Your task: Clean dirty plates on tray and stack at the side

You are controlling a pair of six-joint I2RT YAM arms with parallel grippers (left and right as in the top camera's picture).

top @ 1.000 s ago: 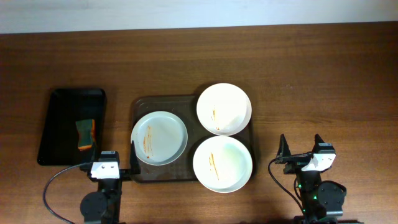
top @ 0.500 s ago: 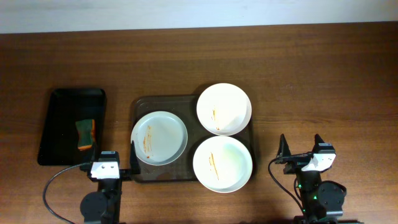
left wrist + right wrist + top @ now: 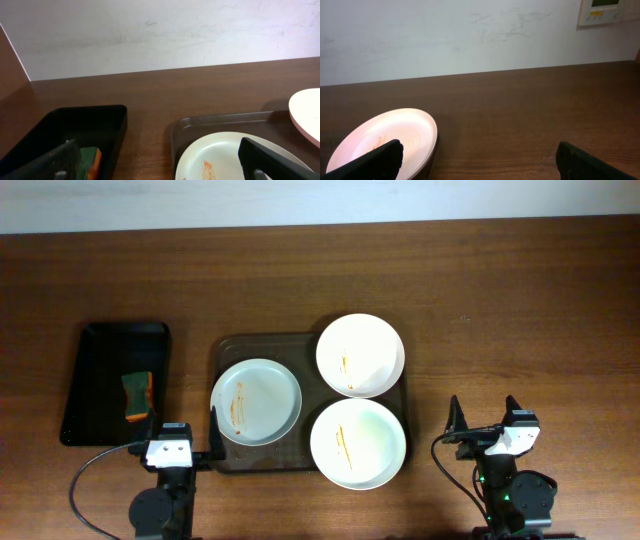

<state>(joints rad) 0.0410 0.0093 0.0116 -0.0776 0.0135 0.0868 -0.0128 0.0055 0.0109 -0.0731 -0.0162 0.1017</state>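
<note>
Three white plates lie on the dark brown tray [image 3: 225, 348]. The left plate [image 3: 256, 401] has orange-red streaks near its left side. The back plate [image 3: 360, 355] and the front plate [image 3: 358, 444] each have a thin streak and overhang the tray's back and front rims, respectively. My left gripper [image 3: 173, 438] is open and empty at the front edge, left of the tray's front corner; its view shows the left plate [image 3: 220, 155]. My right gripper [image 3: 485, 425] is open and empty, right of the front plate [image 3: 385, 137].
A smaller black tray [image 3: 115, 380] stands left of the brown tray and holds a green and orange sponge [image 3: 137, 396], also in the left wrist view [image 3: 90, 160]. Bare wooden table [image 3: 520, 310] lies right of and behind the tray. A white wall backs the table.
</note>
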